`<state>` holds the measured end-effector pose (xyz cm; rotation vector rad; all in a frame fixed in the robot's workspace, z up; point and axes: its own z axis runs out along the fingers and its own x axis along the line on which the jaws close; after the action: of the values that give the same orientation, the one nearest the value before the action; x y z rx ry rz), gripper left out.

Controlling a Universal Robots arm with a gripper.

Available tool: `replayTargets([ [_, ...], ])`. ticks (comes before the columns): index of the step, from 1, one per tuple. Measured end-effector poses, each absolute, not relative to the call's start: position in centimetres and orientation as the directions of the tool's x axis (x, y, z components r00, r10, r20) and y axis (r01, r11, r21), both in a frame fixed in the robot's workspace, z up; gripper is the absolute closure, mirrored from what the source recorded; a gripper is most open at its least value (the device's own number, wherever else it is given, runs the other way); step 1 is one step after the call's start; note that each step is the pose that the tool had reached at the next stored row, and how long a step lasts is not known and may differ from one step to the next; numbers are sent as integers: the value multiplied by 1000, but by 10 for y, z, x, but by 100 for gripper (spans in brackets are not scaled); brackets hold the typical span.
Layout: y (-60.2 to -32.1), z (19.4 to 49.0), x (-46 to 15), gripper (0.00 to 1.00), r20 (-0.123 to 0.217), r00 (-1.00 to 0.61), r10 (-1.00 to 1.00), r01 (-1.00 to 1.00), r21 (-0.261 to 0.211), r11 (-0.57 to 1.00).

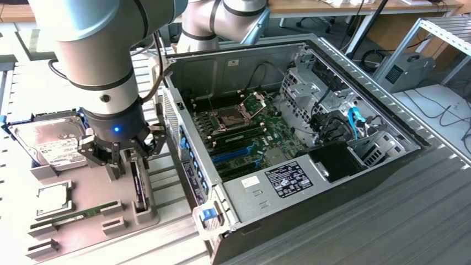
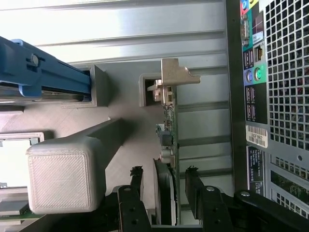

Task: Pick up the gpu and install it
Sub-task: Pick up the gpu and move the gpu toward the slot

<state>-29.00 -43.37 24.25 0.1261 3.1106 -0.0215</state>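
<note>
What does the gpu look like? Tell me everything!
The gpu is a thin green circuit card with a black cooler on one face and a silver metal bracket at one end. It stands on edge in a grey holder beside the computer case. The gripper straddles it with open jaws, gaps on both sides.

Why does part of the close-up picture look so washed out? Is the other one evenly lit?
Wrist view: light glares off the ribbed metal table, bleaching it almost white. Exterior view: evener light, though the computer case is dim inside, and a small blue lamp glows above the claw.
</note>
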Motion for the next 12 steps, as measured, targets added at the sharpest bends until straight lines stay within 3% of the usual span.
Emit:
replayTargets([
  [8,-434,243,-290,53,-29,-996,81,81,-13,997],
  [11,-434,243,-290,72,-29,-996,81,81,-13,997],
  [12,-434,243,-290,73,-29,-996,81,81,-13,997],
])
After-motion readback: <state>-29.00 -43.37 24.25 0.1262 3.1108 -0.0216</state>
